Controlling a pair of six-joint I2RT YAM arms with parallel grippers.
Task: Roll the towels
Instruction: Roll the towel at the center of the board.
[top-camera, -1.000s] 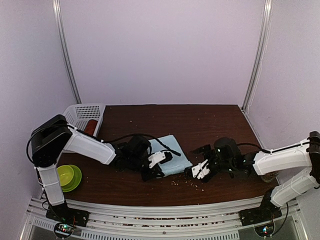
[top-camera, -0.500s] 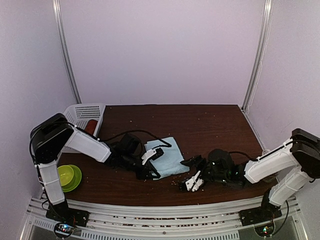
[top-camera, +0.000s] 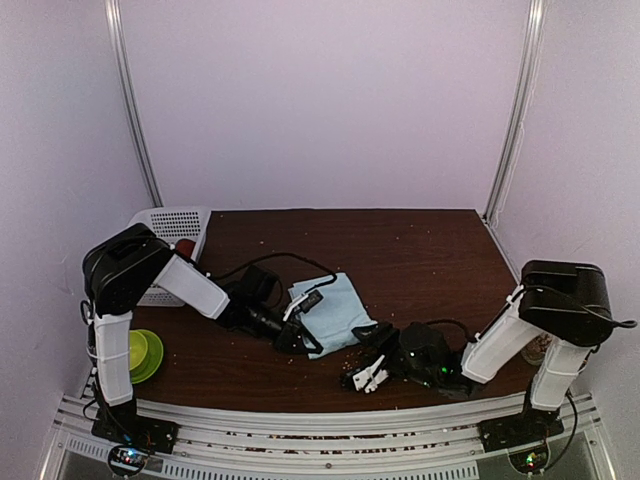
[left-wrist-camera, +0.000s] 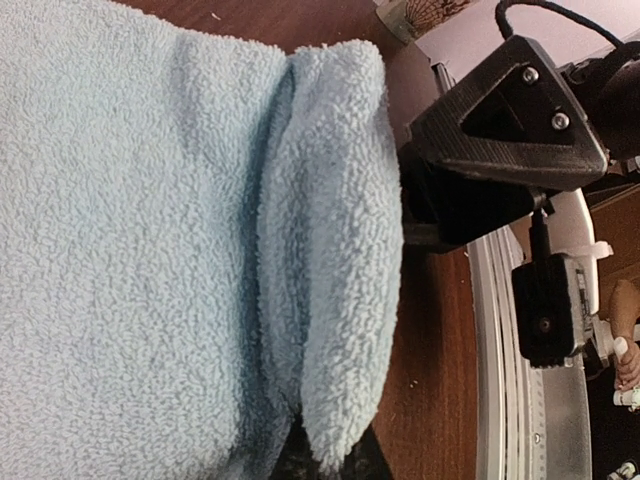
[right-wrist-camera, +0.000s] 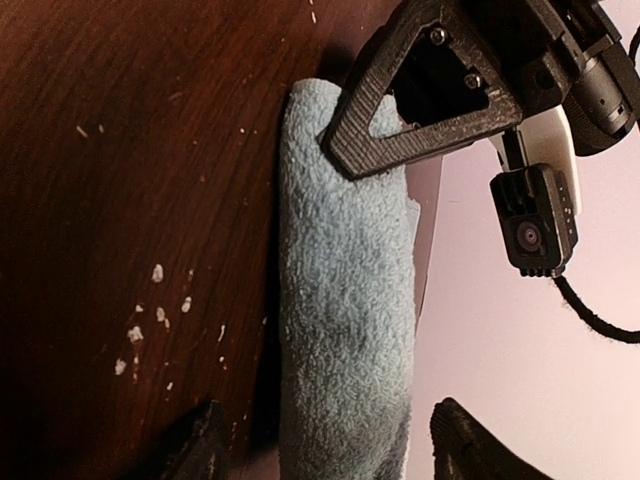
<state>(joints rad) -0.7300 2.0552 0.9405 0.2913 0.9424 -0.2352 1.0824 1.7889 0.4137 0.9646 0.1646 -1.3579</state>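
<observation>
Pale light-blue terry towel (top-camera: 335, 308) lies folded into a slightly skewed patch on the dark wooden tabletop (top-camera: 420, 250), near the front and a little left of centre. It is soft, light and limp, with a nap that should hold a pinch well; judged to sag and unfold unless both ends of an edge are held. The near edge is turned over into a thick fold, and the best hold looks to be at that fold's two ends. The fold's long axis runs roughly between the two arms.

Left fingers (left-wrist-camera: 300, 465) are closed, pinching one end of the fold. Right fingers (right-wrist-camera: 205, 445) stand apart, straddling the other end without gripping.

Rust-red towel (top-camera: 185, 246) sits in the white slotted plastic basket (top-camera: 170, 222), far left.
</observation>
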